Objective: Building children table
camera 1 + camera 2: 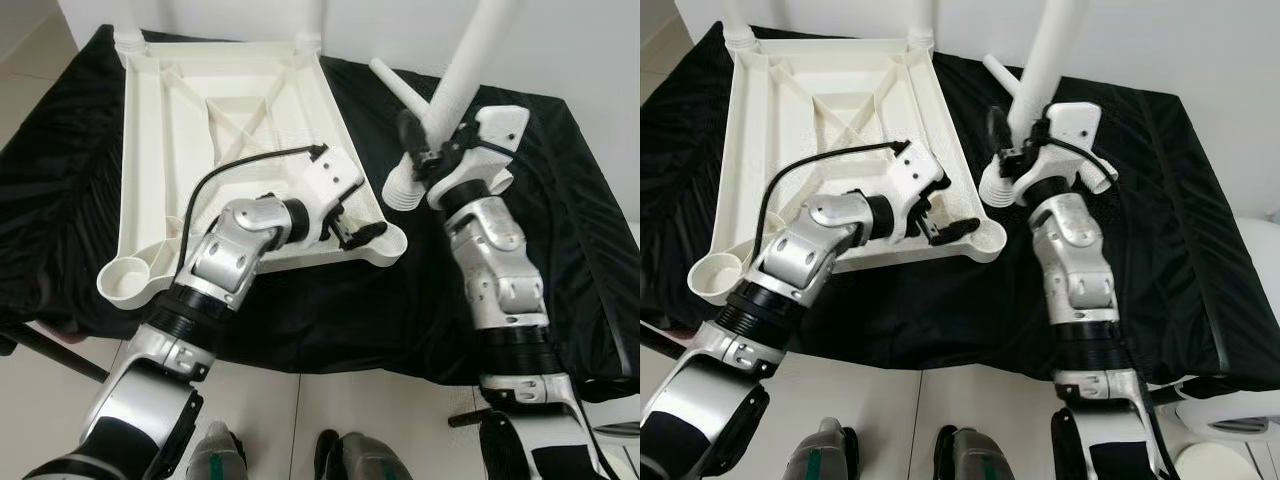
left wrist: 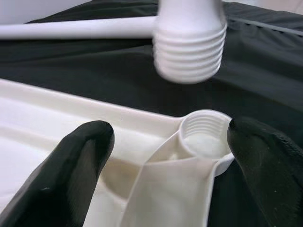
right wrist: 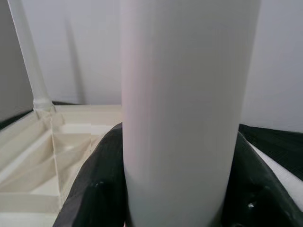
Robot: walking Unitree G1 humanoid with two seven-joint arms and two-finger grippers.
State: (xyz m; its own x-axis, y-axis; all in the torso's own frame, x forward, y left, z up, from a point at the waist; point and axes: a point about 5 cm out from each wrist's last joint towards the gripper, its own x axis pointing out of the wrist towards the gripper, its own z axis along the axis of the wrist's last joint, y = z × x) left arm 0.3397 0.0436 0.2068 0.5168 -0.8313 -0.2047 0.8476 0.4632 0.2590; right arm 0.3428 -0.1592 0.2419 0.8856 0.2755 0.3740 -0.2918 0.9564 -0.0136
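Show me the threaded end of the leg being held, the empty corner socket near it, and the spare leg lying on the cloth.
held leg (image 2: 189,52), left wrist view, on its ribbed threaded end.
corner socket (image 2: 204,138), left wrist view, on its threaded inner wall.
spare leg (image 2: 75,28), left wrist view, on its shaft.

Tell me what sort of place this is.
Probably a room in a home: a pale tiled floor, a plain white wall, and a black-draped surface holding an upturned white plastic tabletop for assembly.
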